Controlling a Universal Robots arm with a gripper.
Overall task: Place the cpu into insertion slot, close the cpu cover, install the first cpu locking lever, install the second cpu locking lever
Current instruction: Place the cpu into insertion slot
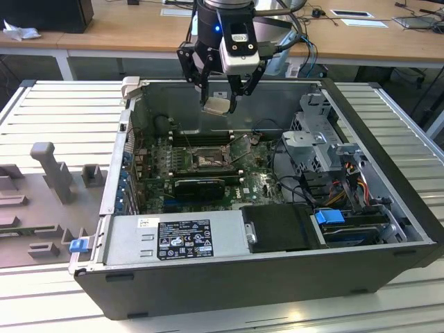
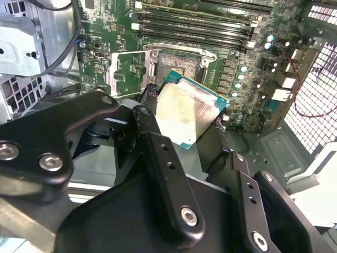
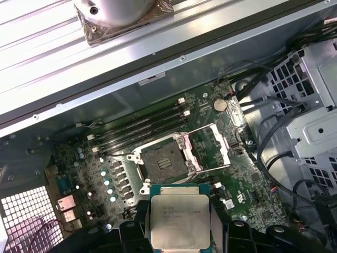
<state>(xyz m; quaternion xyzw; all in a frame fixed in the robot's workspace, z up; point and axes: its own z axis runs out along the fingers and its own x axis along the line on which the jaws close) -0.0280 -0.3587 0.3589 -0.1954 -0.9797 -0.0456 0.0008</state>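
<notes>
My gripper [image 1: 217, 104] hangs over the open computer case, shut on the cpu [image 1: 216, 106], a flat square chip with a pale silver top. In both wrist views the cpu [image 2: 184, 110] [image 3: 179, 221] sits clamped by its edges between the black fingers [image 2: 150, 132], tilted and clear of the board. Below it, in the centre of the green motherboard [image 1: 257, 184], lies the insertion slot [image 1: 208, 161] [image 3: 164, 161] [image 2: 181, 62], dark and uncovered. The cpu cover [image 3: 213, 143] [image 2: 125, 74], a shiny metal frame, is swung open to one side of the slot.
Long black memory slots [image 1: 201, 139] run just behind the socket. A silver power supply [image 1: 173, 239] fills the case's front, while a drive cage [image 1: 316, 142] with cables stands at the exterior view's right. Grey fixtures [image 1: 52, 177] sit on the slatted table.
</notes>
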